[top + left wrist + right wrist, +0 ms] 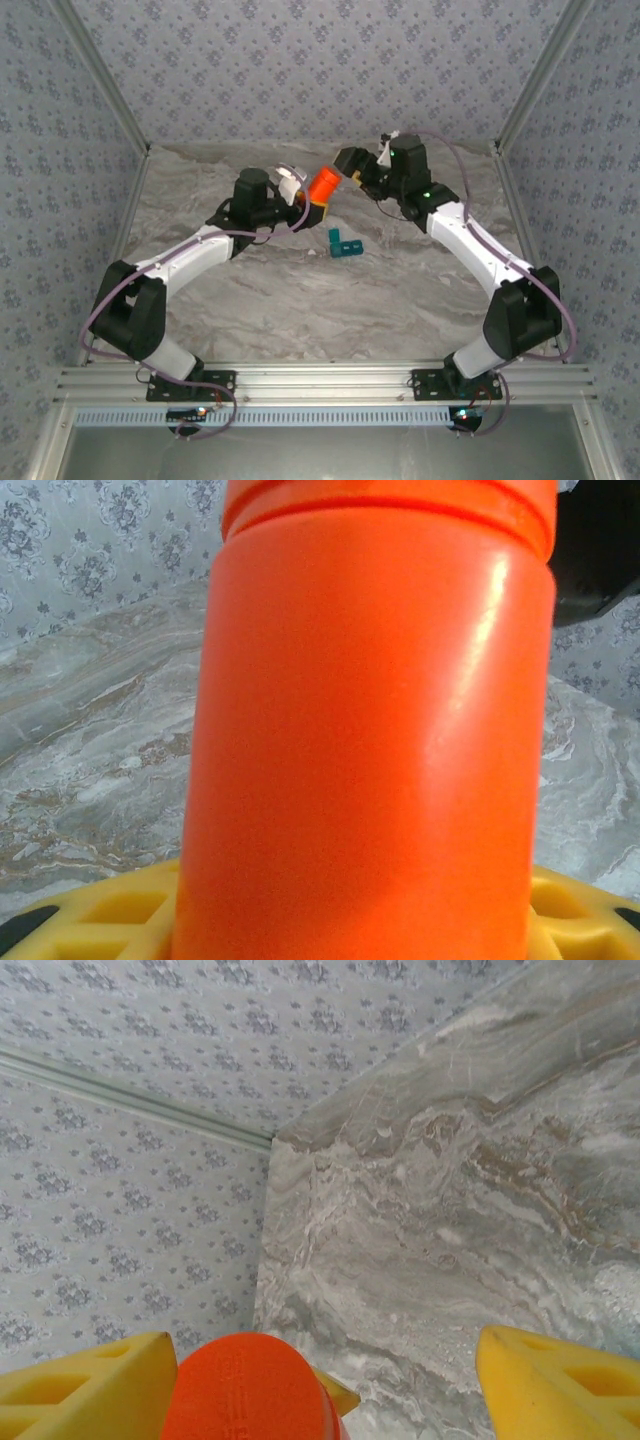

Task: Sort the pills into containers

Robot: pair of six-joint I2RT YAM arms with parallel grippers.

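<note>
The orange cylindrical plastic bottle point(322, 186), pinched by the left tool point(303, 200), could be knocked loose if clamped off-centre by the spread right tool point(352, 168).

Soft, even light fills the overhead view, seemingly from above. Only faint shadows lie on the grey marbled tabletop point(300, 300), and small details there look coarse. In the left wrist view the glossy orange cylindrical plastic bottle point(370, 740) sits too close and soft-edged, with a pale glare streak down its upper right. In the right wrist view its ribbed orange cap point(250, 1390) is blurred, while the blue-grey floral-patterned wall point(120, 1210) is sharp.
</note>
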